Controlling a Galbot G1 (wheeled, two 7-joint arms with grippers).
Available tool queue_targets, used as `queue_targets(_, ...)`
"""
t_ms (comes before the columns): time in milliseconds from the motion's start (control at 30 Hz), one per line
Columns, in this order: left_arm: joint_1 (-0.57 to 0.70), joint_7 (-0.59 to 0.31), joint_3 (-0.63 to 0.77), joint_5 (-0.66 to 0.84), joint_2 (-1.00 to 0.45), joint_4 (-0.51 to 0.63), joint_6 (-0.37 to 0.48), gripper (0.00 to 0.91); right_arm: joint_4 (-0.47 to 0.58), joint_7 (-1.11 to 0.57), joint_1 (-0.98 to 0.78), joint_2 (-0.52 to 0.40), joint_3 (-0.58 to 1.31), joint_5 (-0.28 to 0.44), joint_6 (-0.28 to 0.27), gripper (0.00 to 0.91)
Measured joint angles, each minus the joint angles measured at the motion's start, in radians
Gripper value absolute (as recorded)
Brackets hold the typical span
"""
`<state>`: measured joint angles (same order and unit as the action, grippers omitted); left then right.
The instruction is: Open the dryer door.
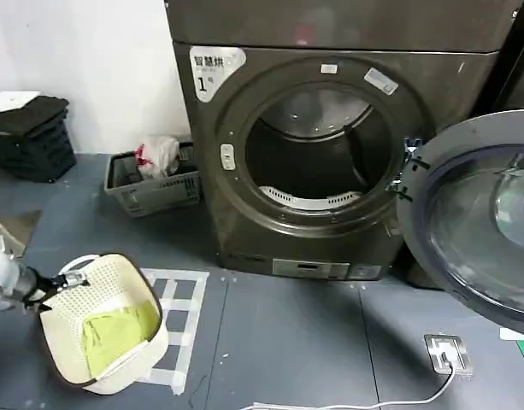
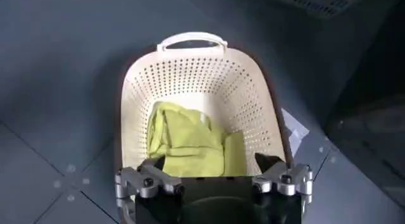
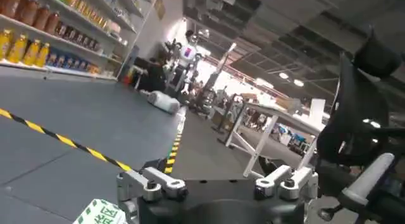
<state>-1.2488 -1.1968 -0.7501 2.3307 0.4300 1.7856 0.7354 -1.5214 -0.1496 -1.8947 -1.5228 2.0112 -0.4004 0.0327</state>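
Observation:
The dryer door [image 1: 479, 226], a wide chrome rim around dark glass, stands swung open to the right of the grey-brown dryer [image 1: 244, 231]. The round drum opening [image 1: 317, 149] is uncovered. At the lower left of the head view my left gripper [image 1: 73, 278] reaches to the rim of a cream perforated laundry basket [image 1: 116, 282]. In the left wrist view this gripper [image 2: 212, 165] hovers open over the near rim of the basket [image 2: 202, 73], which holds a yellow-green cloth [image 2: 186, 140]. My right gripper [image 3: 212, 171] is open, holds nothing, and faces into the room away from the dryer.
A grey basket [image 1: 150, 192] with a white bag stands left of the dryer, with black crates [image 1: 31, 141] at the far left. A floor socket [image 1: 447, 352] with a white cable lies at the front right. White tape marks [image 1: 186, 299] lie beside the cream basket.

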Motion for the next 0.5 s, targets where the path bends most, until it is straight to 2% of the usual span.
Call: queue_targets(500,0.015,0.002,0.021,-0.006,-0.004,-0.004,0.001,0.907,0.001,0.000,-0.001,-0.002,-0.004,-0.002,0.001,0.907)
